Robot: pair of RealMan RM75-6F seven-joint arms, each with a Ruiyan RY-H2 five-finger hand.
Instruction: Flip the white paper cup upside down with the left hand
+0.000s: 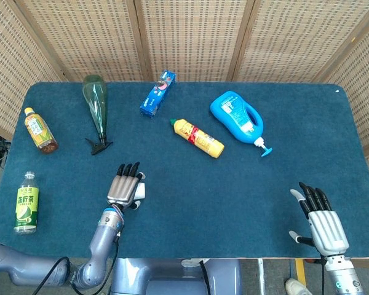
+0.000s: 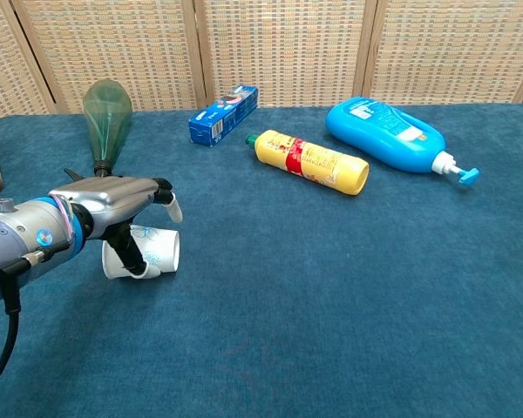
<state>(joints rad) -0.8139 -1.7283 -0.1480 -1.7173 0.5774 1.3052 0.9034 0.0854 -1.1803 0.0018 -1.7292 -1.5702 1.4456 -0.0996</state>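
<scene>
The white paper cup (image 2: 164,250) lies on its side on the blue table cloth, its open mouth facing left. In the head view only its edge (image 1: 141,192) shows beside my left hand (image 1: 124,186). That hand (image 2: 113,207) hovers flat right over the cup with its fingers stretched forward. Its thumb hangs down in front of the cup's wall, and whether it touches the cup is unclear. My right hand (image 1: 320,220) hovers above the near right edge of the table, fingers spread, holding nothing.
A green glass bottle (image 1: 95,103) lies at the back left, with a toothpaste box (image 1: 158,93), a yellow bottle (image 1: 198,138) and a blue pump bottle (image 1: 238,117) further right. Two tea bottles (image 1: 40,130) (image 1: 26,203) lie along the left edge.
</scene>
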